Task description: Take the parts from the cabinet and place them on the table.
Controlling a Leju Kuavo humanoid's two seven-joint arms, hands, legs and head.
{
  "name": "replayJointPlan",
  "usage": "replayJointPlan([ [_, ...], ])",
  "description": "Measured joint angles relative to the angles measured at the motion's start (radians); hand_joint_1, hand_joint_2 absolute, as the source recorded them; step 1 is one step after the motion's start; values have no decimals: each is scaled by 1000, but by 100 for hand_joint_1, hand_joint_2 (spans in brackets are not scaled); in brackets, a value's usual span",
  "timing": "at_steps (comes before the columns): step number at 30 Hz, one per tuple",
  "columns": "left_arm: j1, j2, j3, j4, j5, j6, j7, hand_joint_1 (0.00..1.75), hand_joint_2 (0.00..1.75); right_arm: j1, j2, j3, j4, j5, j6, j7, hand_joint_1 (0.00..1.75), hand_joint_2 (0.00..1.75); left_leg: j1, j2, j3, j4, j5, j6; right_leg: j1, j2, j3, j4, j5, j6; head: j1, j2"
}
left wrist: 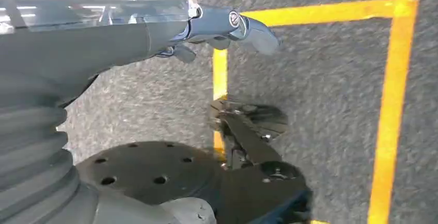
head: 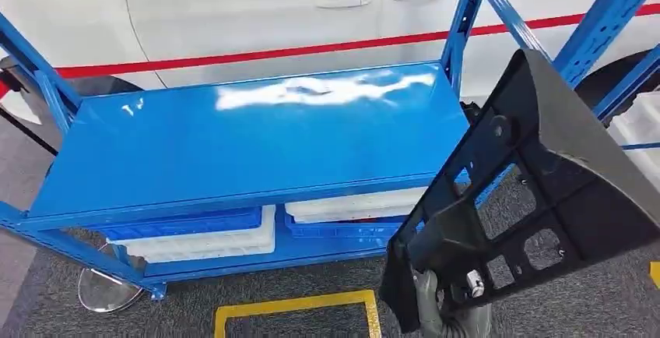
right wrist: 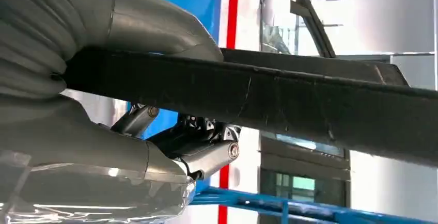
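A large black plastic part (head: 537, 190) with ribs and cut-outs hangs tilted at the right of the head view, in front of the blue table's right end. My right hand (head: 445, 304) grips its lower edge from below. In the right wrist view the part's edge (right wrist: 289, 100) runs across the picture, with my thumb (right wrist: 165, 25) on one side and the darker fingers (right wrist: 206, 149) on the other. The blue table top (head: 257, 135) is bare and glossy. My left hand (left wrist: 227, 25) hangs over the grey floor, its fingers apart and holding nothing.
White and blue trays (head: 206, 237) lie on the table's lower shelf. A white car (head: 257, 11) with a red stripe stands behind. Blue rack uprights (head: 603, 30) rise at the right, beside a white bin (head: 642, 128). Yellow floor marking (head: 296, 307) lies before the table.
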Motion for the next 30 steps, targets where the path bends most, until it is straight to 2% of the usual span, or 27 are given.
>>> replayJointPlan([
  [1, 0, 0, 0, 0, 0, -1, 0, 0, 175, 0, 0, -2, 0, 0, 1, 0, 175, 175, 0, 0, -8, 51, -12, 0, 3, -1, -13, 2, 8, -1, 0, 0],
  [2, 0, 0, 0, 0, 0, -1, 0, 0, 175, 1, 0, -3, 0, 0, 2, 0, 175, 175, -1, 0, 1, 68, 1, 3, 7, -1, -25, 5, 15, -1, 0, 0],
  [3, 0, 0, 0, 0, 0, -2, 0, 0, 175, 2, 0, -4, 0, 0, 2, 1, 175, 175, -2, 0, 36, 38, 38, 8, 10, -1, -39, 8, 24, -2, 0, 0],
  [4, 0, 0, 0, 0, 0, -3, 0, 0, 175, 2, 0, -5, 0, 0, 2, 1, 175, 175, -5, 0, 89, -32, 76, 16, 14, 0, -50, 12, 30, -1, 0, 0],
  [5, -1, 0, 0, 0, 0, -3, 0, 0, 175, 3, 1, -6, 0, 0, 2, 1, 175, 175, -10, -2, 152, -122, 100, 29, 18, 1, -58, 15, 36, -1, -1, 0],
  [6, -3, 3, 0, 0, 0, -3, 0, 0, 175, 3, 2, -6, 0, 0, 2, 1, 175, 175, -17, -3, 217, -220, 88, 48, 16, 0, -62, 18, 42, 0, 2, 0],
  [7, -4, 7, 0, -2, 0, -3, 0, 0, 175, 3, 2, -6, 0, 0, 2, 1, 175, 175, -19, -1, 251, -279, 70, 53, 21, 0, -66, 20, 47, 6, 2, 0],
  [8, -5, 6, 0, -2, -1, -2, -2, 0, 175, 4, 2, -6, 0, -1, 2, 2, 175, 175, -23, -2, 241, -274, 79, 46, 15, -3, -65, 17, 55, 15, 0, 0],
  [10, -5, 6, 0, -2, -1, -2, -2, 0, 175, 4, 3, -6, 0, -1, 3, 1, 175, 175, -29, -2, 234, -279, 90, 55, 9, -3, -66, 11, 71, 27, -4, 0],
  [11, -3, 6, 0, -2, -1, -2, -2, 0, 175, 5, 3, -7, -1, -1, 3, 2, 175, 175, -19, -1, 229, -300, 110, 61, 17, -1, -67, 10, 77, 36, -2, 0],
  [12, -4, 4, 0, -2, -2, -3, -2, 0, 175, 7, 3, -8, -2, -1, 3, 2, 175, 175, -16, 6, 224, -305, 124, 64, 12, 2, -80, 29, 43, 40, -2, 0],
  [13, -5, 5, 0, -2, -2, -3, -2, 0, 175, 7, 3, -8, -3, -1, 2, 0, 175, 175, -15, 7, 212, -307, 135, 73, 11, 3, -94, 71, -17, 43, 3, 0],
  [14, -5, 5, 0, -2, 0, -3, -2, 0, 175, 7, 2, -8, -3, -1, 0, 1, 175, 175, -15, 7, 197, -305, 145, 73, 7, 3, -113, 137, -81, 49, 5, 0],
  [15, -4, 5, 0, -2, 0, -6, -3, 0, 175, 8, 2, -9, -3, -2, -2, 2, 175, 175, -16, 8, 182, -303, 154, 73, 3, 3, -131, 213, -129, 54, 4, 0],
  [16, -4, 5, 0, -2, 0, -6, -5, 0, 175, 10, 2, -11, -3, -3, -5, 2, 175, 175, -15, 9, 168, -299, 163, 70, 0, 3, -143, 273, -150, 58, 5, 0],
  [17, -4, 5, 1, -2, 0, -6, -5, 0, 175, 10, 2, -15, -3, -5, -8, 2, 175, 175, -14, 10, 154, -293, 171, 67, -3, 2, -142, 305, -138, 62, 4, 0],
  [18, -4, 5, 1, -2, 1, -6, -7, 0, 175, 11, 2, -20, -3, -6, -11, 3, 175, 175, -12, 11, 137, -285, 179, 64, -6, 2, -119, 293, -101, 65, 5, 0],
  [19, -4, 5, 2, -2, 2, -6, -8, 0, 175, 14, 2, -26, -5, -6, -15, 2, 175, 175, -10, 11, 122, -277, 184, 60, -10, 2, -80, 247, -60, 68, 4, 0],
  [20, -4, 5, 3, -2, 3, -6, -10, 0, 175, 16, 4, -32, -7, -6, -15, 1, 175, 175, -7, 10, 106, -265, 187, 55, -14, 1, -22, 168, -32, 72, 4, 0],
  [21, -5, 5, 5, -2, 4, -6, -12, 0, 175, 19, 5, -40, -9, -10, -11, -3, 175, 175, -7, 9, 96, -251, 190, 50, -18, 0, 40, 84, -31, 75, 5, 0],
  [22, -4, 6, 7, -3, 5, -6, -15, 0, 175, 22, 8, -52, -13, -17, -1, -8, 175, 175, -12, 8, 81, -235, 189, 44, -11, 3, 82, 12, -63, 73, 9, 0],
  [23, -4, 6, 9, -3, 5, -6, -16, 0, 175, 28, 15, -66, -19, -22, 8, -14, 175, 175, -13, 8, 77, -230, 195, 36, -9, 5, 78, 8, -72, 57, 6, 0],
  [25, -4, 6, 15, -3, 5, -6, -18, 0, 175, 40, 27, -88, -26, -30, 21, -25, 175, 175, -11, 7, 74, -232, 209, 23, -6, 4, 67, 12, -64, 43, 7, 0],
  [26, -1, 6, 18, -3, 5, -7, -18, 0, 175, 45, 31, -98, -29, -34, 31, -27, 175, 175, -9, 7, 71, -233, 216, 15, -6, 3, 60, 8, -53, 29, 10, 0],
  [27, -1, 7, 22, -3, 5, -9, -19, 0, 175, 48, 37, -107, -34, -38, 46, -29, 175, 175, -4, 5, 62, -219, 189, 9, -9, -3, 48, 7, -42, 15, 10, 0],
  [28, -1, 7, 23, -3, 3, -10, -19, 0, 175, 51, 46, -114, -37, -48, 65, -31, 175, 175, -3, 4, 44, -179, 132, 6, -8, -2, 35, 7, -32, 5, 5, 0],
  [30, -1, 7, 24, -3, 3, -12, -23, 0, 175, 57, 67, -134, -41, -69, 109, -34, 175, 175, -3, 4, 5, -42, 23, 0, -4, 1, 10, 8, -12, 2, 3, 0],
])
